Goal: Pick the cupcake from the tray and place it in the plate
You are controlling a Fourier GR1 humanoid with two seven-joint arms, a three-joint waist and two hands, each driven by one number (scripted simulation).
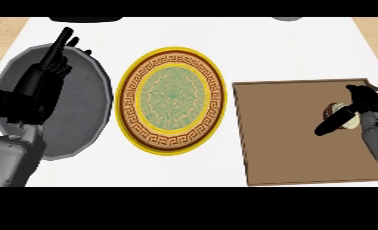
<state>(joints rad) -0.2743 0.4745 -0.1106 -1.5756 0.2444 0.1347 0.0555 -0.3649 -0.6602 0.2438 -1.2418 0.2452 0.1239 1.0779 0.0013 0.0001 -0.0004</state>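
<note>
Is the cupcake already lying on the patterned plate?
No. The plate holds nothing; the cupcake is on the brown tray, with the right robot hand curled around it.

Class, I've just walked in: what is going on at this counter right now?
The robot's right hand is at the right edge of the brown tray, its fingers curled round the cupcake, which is mostly hidden and appears not yet lifted. The patterned plate sits left of the tray with nothing on it. The left hand rests open, fingers up, over a grey round disc at the far left. So the pick is under way; the placing is not yet done.
</note>
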